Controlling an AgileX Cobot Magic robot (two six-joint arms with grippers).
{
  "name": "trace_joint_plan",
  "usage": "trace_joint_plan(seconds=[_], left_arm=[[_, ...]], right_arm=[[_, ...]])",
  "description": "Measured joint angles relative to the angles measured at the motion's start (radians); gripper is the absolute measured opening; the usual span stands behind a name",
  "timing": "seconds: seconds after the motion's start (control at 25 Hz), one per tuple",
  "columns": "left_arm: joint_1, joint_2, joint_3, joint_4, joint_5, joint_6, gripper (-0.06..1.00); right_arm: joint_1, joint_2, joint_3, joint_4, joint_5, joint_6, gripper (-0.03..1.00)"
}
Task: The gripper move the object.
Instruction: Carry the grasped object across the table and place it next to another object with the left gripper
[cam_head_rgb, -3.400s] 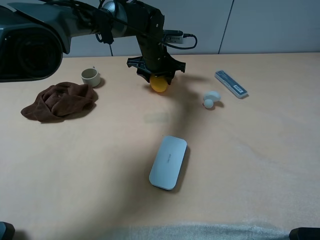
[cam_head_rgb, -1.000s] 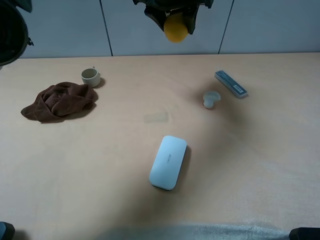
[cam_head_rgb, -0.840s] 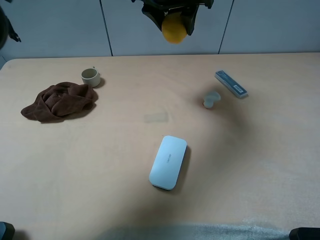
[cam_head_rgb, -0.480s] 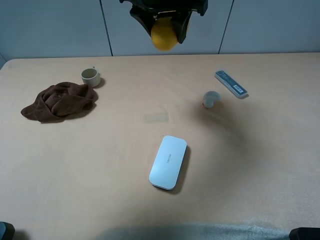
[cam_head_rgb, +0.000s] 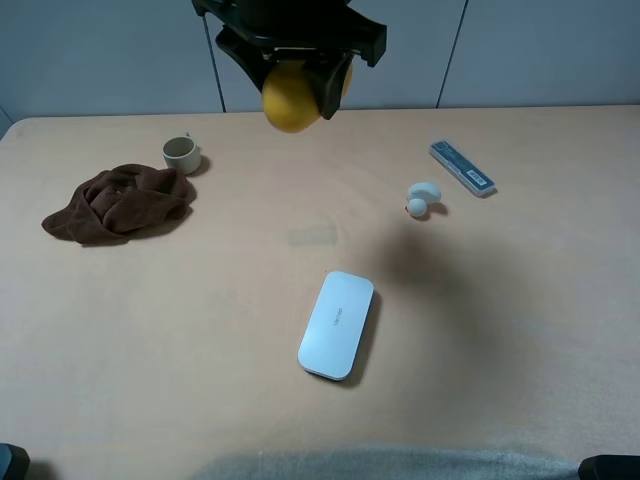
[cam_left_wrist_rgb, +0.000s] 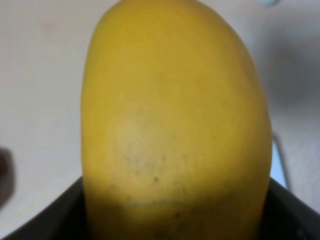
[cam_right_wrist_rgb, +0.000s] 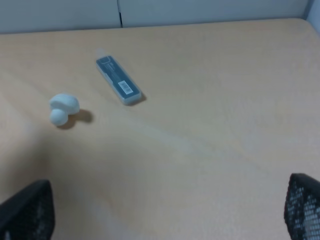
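We saw the left hand (cam_head_rgb: 292, 70) clamped on the object (cam_head_rgb: 289, 100) at upper centre of the high view, well above the surface (cam_head_rgb: 200, 300); its long axis seemingly ran outward from that hand.

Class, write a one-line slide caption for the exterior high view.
Left gripper holds the mango in the air, off the table where a white case, brown cloth and cup lie.

One yellow-orange fruit (cam_head_rgb: 290, 97). On the surface (cam_head_rgb: 180, 330): one flat white case (cam_head_rgb: 337, 324), one small white earbud-like piece (cam_head_rgb: 422, 198), one slim grey-blue box (cam_head_rgb: 462, 167), one pale cup (cam_head_rgb: 181, 153), one crumpled brown cloth (cam_head_rgb: 118, 202). Two claws, the left claw (cam_head_rgb: 292, 82) and the right claw (cam_right_wrist_rgb: 165, 207).
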Motion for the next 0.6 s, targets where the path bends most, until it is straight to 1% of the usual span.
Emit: trace_joint_plan(seconds=[0.4,0.6], left_arm=[[-0.050,-0.108,0.238,0.020,-0.003,0.004,0.61],[-0.054,-0.132,0.352,0.018,-0.019,0.004,0.61]], right_arm=[[0.000,0.000,0.000,0.000,0.000,0.000,0.69],[0.000,0.000,0.000,0.000,0.000,0.000,0.69]])
